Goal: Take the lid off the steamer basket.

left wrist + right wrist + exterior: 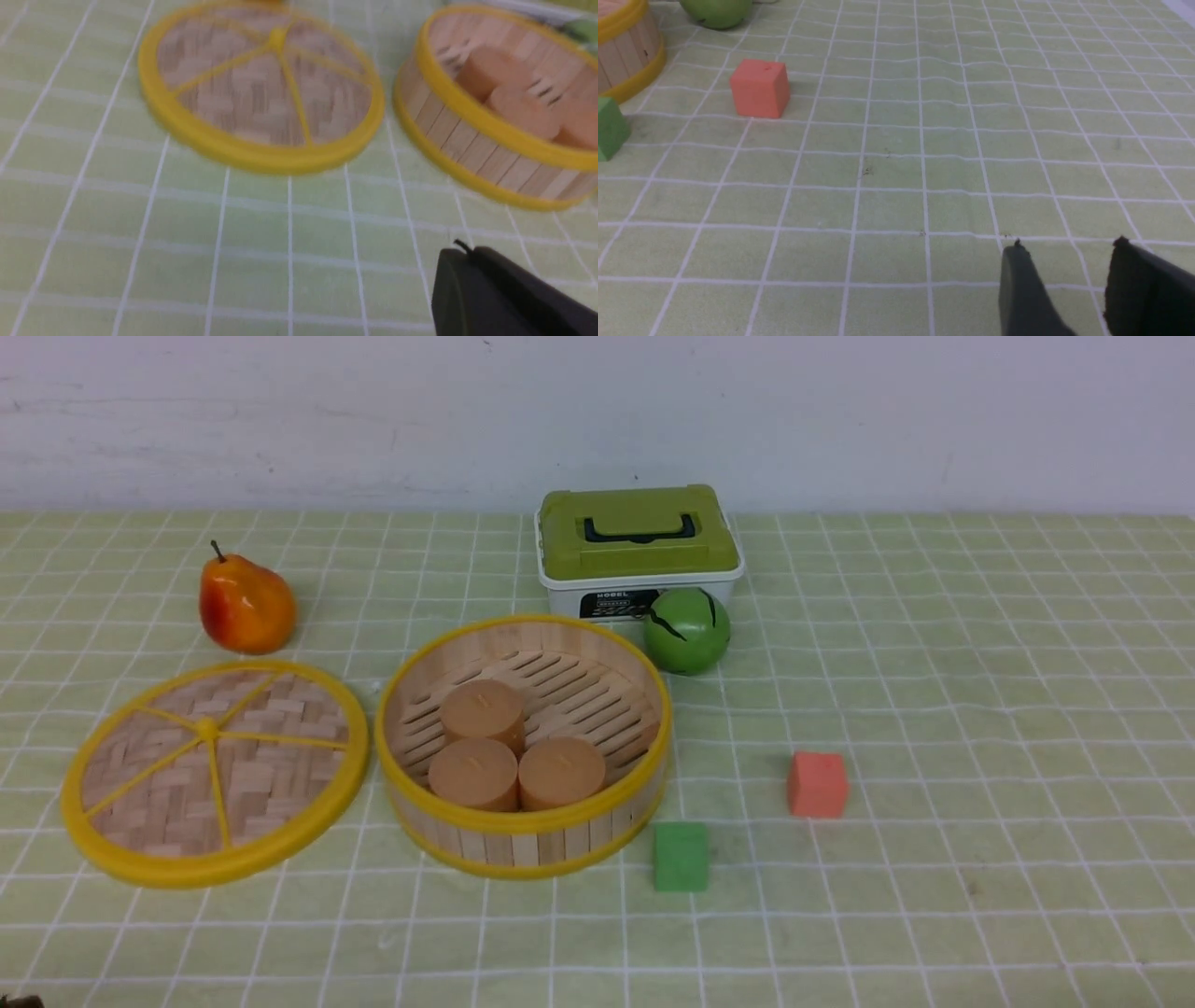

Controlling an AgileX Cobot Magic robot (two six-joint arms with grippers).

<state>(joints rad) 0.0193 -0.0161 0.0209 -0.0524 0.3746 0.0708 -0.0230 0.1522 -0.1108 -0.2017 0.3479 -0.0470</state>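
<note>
The woven lid (215,770) with its yellow rim and spokes lies flat on the cloth, just left of the steamer basket (523,835). The basket stands uncovered, with three tan cylinders (509,756) inside. In the left wrist view, lid (261,88) and basket (472,130) lie ahead of my left gripper (460,254), whose black fingers are pressed together with nothing between them. My right gripper (1069,247) stands open above bare cloth, far to the right of the basket (626,51). Only a bit of my left gripper shows in the front view.
A pear (245,605) sits behind the lid. A white box with a green lid (637,549) and a green ball (686,630) stand behind the basket. A green cube (681,857) and a red cube (817,784) lie to the basket's right.
</note>
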